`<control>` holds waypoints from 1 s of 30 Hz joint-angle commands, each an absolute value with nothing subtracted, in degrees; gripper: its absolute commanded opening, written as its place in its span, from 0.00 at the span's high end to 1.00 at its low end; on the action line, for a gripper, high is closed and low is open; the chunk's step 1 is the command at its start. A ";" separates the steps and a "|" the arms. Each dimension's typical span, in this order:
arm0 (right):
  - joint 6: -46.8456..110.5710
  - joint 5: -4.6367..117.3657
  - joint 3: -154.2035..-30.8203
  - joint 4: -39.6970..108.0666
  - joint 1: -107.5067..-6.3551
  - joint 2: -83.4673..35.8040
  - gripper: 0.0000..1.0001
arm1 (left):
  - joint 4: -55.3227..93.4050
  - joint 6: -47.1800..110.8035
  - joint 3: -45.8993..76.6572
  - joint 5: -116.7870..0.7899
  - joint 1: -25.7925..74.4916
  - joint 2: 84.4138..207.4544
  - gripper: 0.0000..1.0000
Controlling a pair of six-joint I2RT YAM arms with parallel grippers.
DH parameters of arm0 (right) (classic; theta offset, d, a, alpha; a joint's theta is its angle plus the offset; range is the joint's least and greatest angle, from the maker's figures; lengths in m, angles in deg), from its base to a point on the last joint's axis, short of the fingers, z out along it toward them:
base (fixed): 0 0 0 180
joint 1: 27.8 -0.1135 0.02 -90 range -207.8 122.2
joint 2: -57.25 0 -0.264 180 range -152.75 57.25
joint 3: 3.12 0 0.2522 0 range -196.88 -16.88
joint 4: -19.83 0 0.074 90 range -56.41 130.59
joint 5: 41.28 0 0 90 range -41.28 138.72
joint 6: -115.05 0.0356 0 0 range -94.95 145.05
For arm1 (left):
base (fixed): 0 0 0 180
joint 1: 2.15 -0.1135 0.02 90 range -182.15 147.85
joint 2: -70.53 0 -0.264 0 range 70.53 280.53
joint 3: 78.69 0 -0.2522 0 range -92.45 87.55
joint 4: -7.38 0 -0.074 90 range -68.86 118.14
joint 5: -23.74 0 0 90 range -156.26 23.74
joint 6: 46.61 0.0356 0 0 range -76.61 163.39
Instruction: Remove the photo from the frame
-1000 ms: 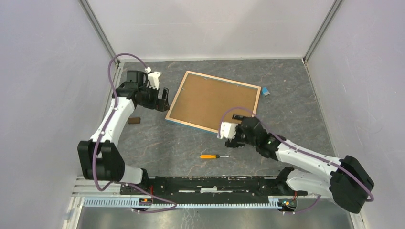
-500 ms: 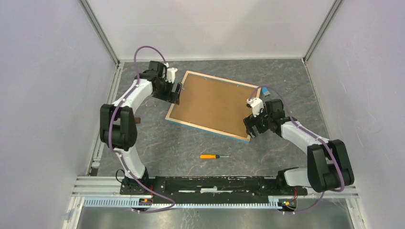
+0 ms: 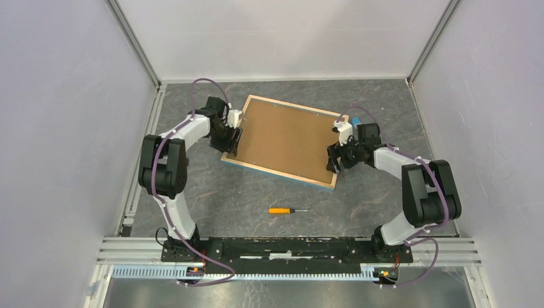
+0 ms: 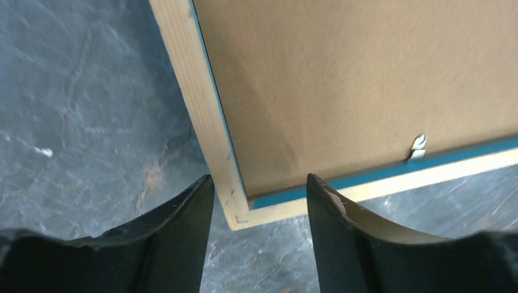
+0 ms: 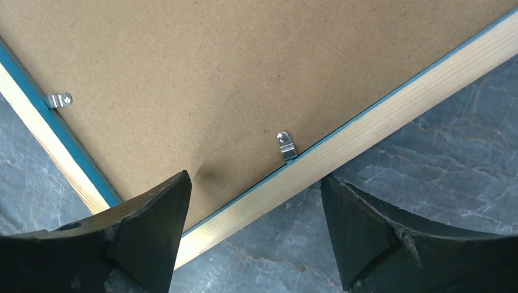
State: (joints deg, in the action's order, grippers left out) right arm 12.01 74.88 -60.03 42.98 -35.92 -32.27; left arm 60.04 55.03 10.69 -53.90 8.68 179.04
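The frame lies face down on the table, its brown fibreboard back up, with light wood edging and a thin blue border. The photo is hidden underneath. My left gripper is at the frame's left side, open, its jaws astride the near-left corner. My right gripper is at the frame's right side, also open, with one finger over the backing board and the other beyond the wooden edge. Small metal tabs hold the board in.
An orange-handled screwdriver lies on the grey table between the frame and the arm bases. White enclosure walls stand close on the left, right and far sides. Another tab shows on the frame's near edge.
Both arms have come down to the frame's edges. The left gripper slid down to the near-left corner. Both pairs of jaws have narrowed a little.
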 commanded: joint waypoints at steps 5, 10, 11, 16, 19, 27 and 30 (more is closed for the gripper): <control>13.20 79.55 -62.16 41.89 -37.28 -37.66 0.21 | 60.15 62.31 19.84 -51.43 8.57 169.06 0.53; 11.95 79.38 -61.35 43.87 -38.64 -36.39 0.24 | 62.40 64.03 22.33 -53.11 8.53 164.47 0.47; 11.51 78.96 -61.43 44.27 -38.57 -35.62 0.23 | 62.86 64.32 22.14 -53.45 8.39 163.69 0.42; 7.18 78.43 -62.87 46.94 -37.80 -28.65 0.15 | 66.84 69.46 20.66 -47.06 7.11 155.50 0.16; 0.99 81.14 -62.62 49.17 -38.18 -22.32 0.09 | 69.56 72.96 20.10 -46.31 8.84 149.30 0.06; -13.04 81.80 -58.18 56.11 -50.72 -12.83 0.04 | 70.88 67.18 22.75 -41.48 8.68 141.57 0.00; -16.06 81.68 -57.83 58.45 -55.37 -13.68 0.09 | 70.14 65.98 23.31 -40.71 7.75 140.43 0.00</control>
